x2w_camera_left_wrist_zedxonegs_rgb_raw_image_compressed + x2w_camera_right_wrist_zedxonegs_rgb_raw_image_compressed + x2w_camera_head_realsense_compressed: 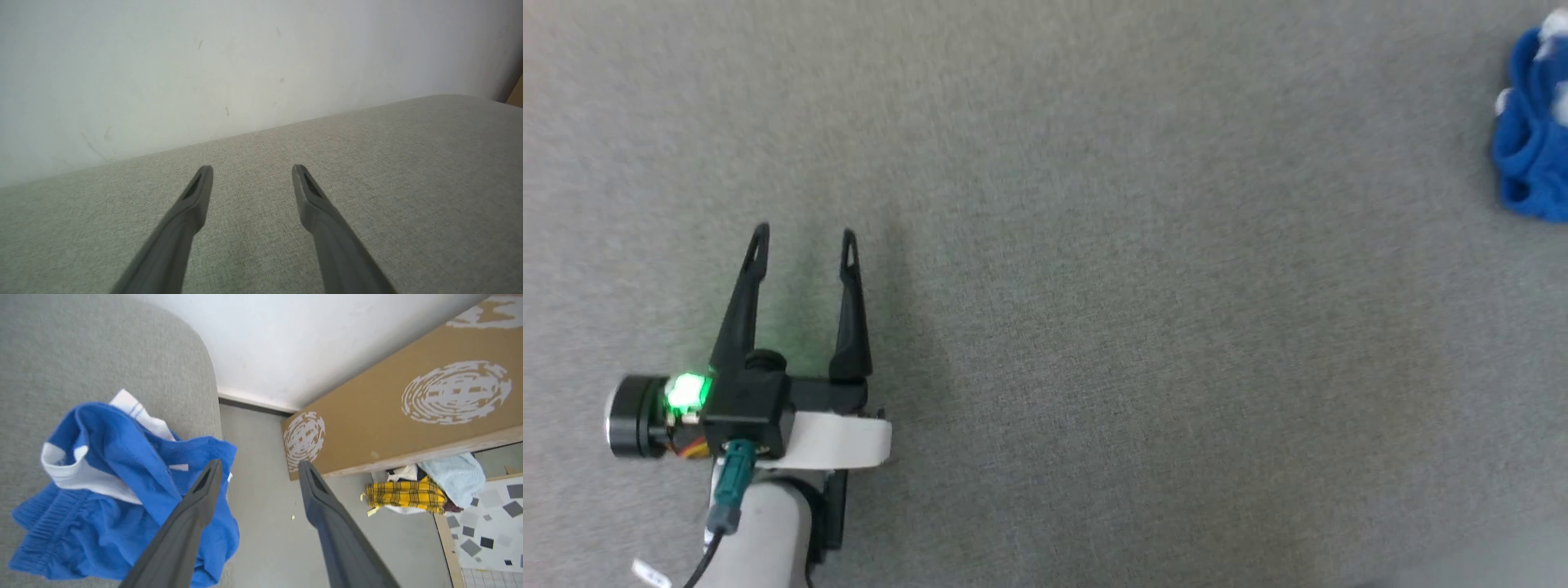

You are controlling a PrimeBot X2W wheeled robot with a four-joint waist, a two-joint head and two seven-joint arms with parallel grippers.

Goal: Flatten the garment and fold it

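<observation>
Right jaws: standing wide apart, gripping nothing, one dark finger overlapping the blue shorts in the wrist view. Blue shorts: lying crumpled at the grey surface's rounded far right corner, white trim showing, one fold reaching past the edge. Left jaws: gaping wide, hovering over bare surface well apart from the blue shorts. Cardboard panel: standing on the floor.

Makeshift robot test room

A grey fabric-covered table is standing by a scuffed white wall, while printed cardboard and heaped clothes are sitting on the floor.
</observation>
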